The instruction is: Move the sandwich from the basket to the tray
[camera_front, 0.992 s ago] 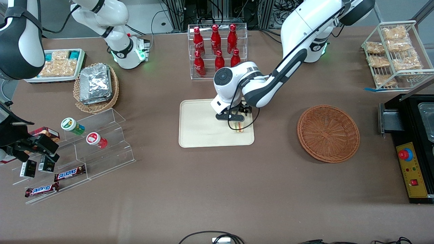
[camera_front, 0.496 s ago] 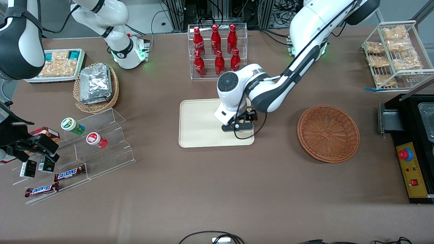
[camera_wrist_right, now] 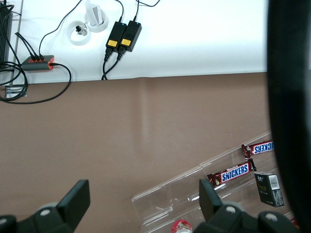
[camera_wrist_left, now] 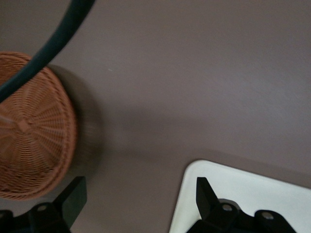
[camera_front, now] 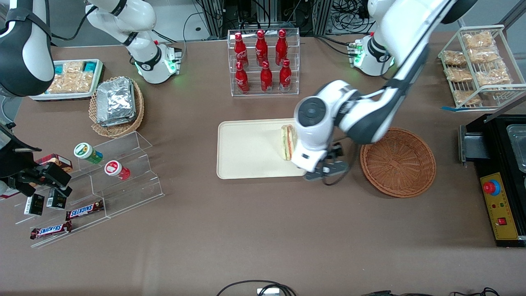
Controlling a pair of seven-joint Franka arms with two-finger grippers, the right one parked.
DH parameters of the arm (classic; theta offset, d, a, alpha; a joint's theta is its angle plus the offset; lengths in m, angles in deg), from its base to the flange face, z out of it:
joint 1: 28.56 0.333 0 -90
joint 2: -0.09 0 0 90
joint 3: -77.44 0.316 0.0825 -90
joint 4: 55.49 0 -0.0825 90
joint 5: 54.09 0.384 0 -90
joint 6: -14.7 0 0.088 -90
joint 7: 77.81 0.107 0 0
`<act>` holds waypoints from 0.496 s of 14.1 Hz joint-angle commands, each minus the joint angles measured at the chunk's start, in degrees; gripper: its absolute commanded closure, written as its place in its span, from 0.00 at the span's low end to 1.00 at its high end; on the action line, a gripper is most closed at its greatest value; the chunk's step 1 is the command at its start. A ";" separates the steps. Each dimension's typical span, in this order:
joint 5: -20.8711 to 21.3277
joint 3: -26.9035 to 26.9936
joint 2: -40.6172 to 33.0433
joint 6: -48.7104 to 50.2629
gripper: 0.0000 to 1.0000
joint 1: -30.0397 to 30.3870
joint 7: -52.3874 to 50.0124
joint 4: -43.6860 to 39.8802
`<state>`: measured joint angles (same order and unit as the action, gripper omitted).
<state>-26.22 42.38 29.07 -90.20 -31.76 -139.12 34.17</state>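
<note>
here, seen from the front, the cream tray (camera_front: 246, 150) lies mid-table with most of its surface bare. the sandwich (camera_front: 287, 142) rests on it, close to the edge nearest the working arm, its striped filling showing along one long side. it looks to be lying on the tray surface with nothing touching it.

next along, the gripper (camera_front: 326, 170) hangs just outside the tray's corner, over bare table, between the tray and the brown woven basket (camera_front: 397, 161). in the wrist camera its two dark fingers (camera_wrist_left: 206, 196) stand spread wide apart with nothing between them, the tray's rounded corner (camera_wrist_left: 204, 174) by one finger and the basket's rim (camera_wrist_left: 36, 124) by the other.

the basket sits toward the working arm's end of the table, and nothing is visible inside it.

judging from this, the placing looks done, so the risks are small ones. the sandwich lies near the tray's edge, so a low sweep of the arm or its trailing cable could nudge it off. a careless retreat could also clip the basket rim and shift it.
</note>
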 commanded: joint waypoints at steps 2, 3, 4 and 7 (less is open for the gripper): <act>-2.64 -0.44 -5.24 3.38 0.01 6.34 0.49 0.95; -3.08 -0.53 -6.03 3.90 0.01 7.58 0.84 0.87; -3.78 -0.53 -7.00 4.00 0.01 9.16 3.28 0.86; -8.26 -0.36 -10.69 7.14 0.01 13.99 13.99 0.78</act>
<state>-32.03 42.38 21.88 -85.77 -20.91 -130.94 34.10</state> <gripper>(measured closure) 0.004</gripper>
